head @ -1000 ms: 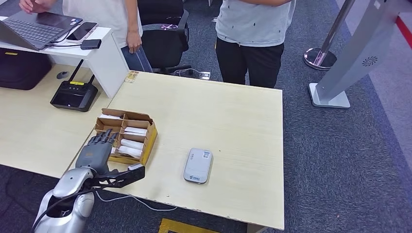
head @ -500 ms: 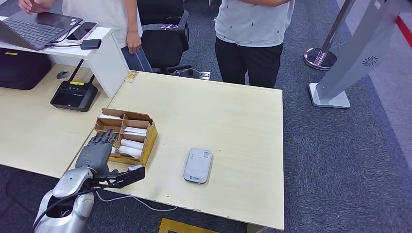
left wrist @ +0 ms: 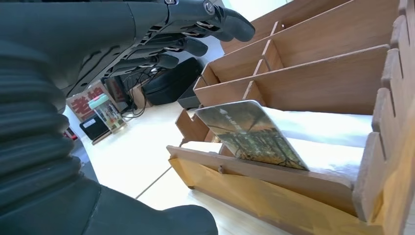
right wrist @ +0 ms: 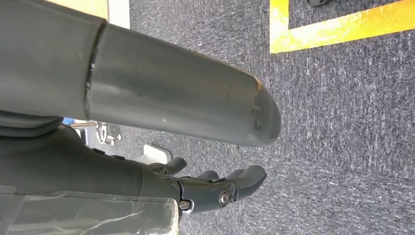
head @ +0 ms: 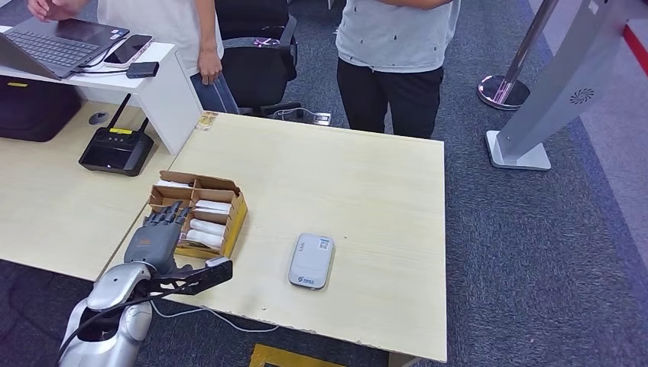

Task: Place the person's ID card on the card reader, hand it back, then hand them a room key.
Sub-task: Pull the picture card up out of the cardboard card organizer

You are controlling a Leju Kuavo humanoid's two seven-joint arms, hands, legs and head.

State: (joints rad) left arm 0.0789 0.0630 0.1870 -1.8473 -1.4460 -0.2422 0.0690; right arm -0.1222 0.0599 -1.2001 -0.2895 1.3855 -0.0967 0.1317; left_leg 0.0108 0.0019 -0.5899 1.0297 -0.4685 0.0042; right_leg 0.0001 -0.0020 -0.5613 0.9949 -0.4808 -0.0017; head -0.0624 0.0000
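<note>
Left silver jointed arm [head: 107, 313] rises from the lower left of the head view, forearm angled forward. Its dark grey many-fingered left hand [head: 157, 233] is extended, fingers [left wrist: 195, 29] nearly straight and slightly apart, holding nothing, thumb [left wrist: 147, 220] set apart below them. The dark grey right hand [right wrist: 205, 188] hangs downward, fingers loosely curled, holding nothing.

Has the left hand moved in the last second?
Yes, slightly. The left hand has crept forward over the wooden card box: its fingertips now lie further into the box's near compartments, judged against the box, which has stayed put.
</note>
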